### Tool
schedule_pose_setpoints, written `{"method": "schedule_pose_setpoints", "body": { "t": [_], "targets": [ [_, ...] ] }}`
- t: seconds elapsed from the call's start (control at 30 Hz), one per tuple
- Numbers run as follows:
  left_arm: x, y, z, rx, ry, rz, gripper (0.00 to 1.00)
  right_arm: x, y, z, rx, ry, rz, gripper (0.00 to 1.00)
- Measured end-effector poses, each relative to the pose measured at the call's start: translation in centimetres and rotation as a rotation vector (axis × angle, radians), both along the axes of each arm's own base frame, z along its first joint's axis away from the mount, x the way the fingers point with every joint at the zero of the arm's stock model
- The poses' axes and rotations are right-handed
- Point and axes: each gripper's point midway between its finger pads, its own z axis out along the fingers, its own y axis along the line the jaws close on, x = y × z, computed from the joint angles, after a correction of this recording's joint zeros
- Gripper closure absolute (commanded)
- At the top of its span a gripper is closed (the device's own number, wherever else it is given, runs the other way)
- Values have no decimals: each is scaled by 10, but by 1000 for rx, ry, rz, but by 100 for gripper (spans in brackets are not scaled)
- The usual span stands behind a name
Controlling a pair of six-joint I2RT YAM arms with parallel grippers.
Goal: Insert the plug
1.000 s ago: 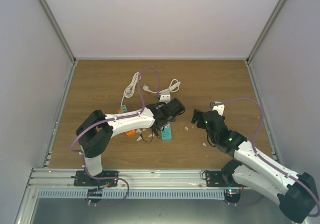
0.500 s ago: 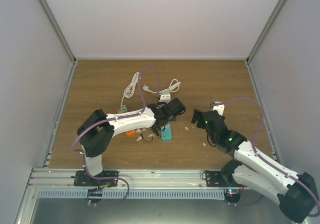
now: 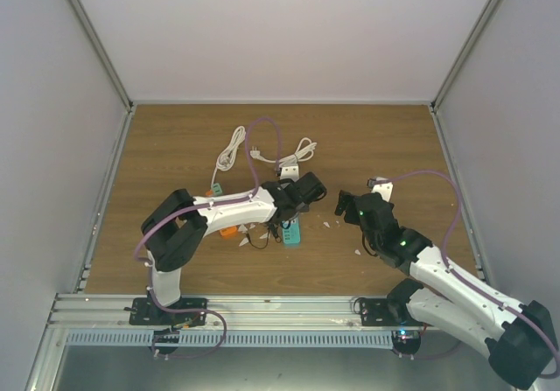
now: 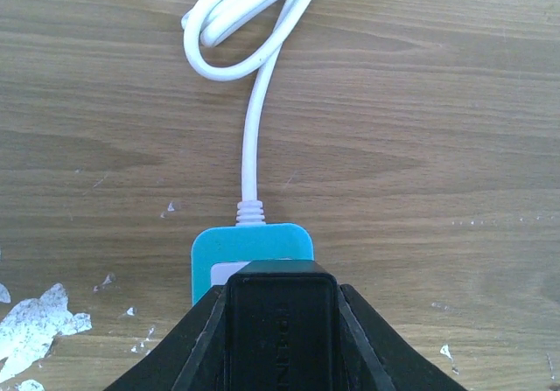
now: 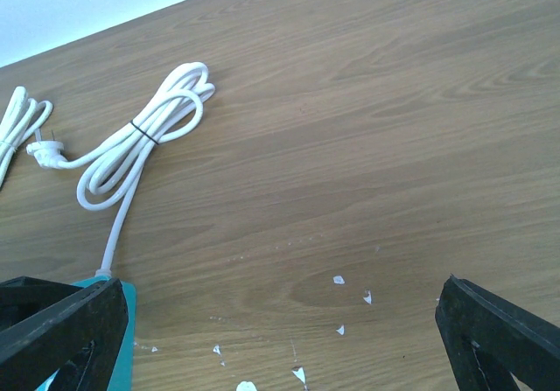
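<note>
While the left gripper (image 4: pixel 280 349) reaches over the middle of the brown wooden table (image 4: pixel 455 129), its 2 black fingers (image 4: pixel 199 345) are clamped onto the small black boxy adapter plug (image 4: pixel 280 299). The plug sits directly over the far end of the teal plastic power strip (image 4: pixel 249 244) and hides most of it; I cannot tell whether its pins are in a socket. A round white cord (image 4: pixel 252 137) leaves that end and runs to a bundled coil farther off. To the right, the right gripper (image 5: pixel 282 325) hangs low above the wood, its 2 fingers spread wide apart. Small white flakes (image 4: pixel 35 319) lie scattered left of the strip.
</note>
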Motion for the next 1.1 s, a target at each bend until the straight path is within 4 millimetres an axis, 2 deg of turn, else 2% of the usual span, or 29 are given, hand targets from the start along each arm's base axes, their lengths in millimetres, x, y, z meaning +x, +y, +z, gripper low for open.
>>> {"method": "schedule_pose_setpoints", "body": {
  "t": [0.57,0.93,1.1],
  "targets": [
    [6,2,-12,16,10,49,100,0,0,0,0,0,0,1],
    [26,-8,-14,62,-35,93,100,0,-1,0,-2,-1,-3,0],
    [29,-9,-14,83,-55,101,100,0,-2,0,-3,-3,-7,0]
  ]
}}
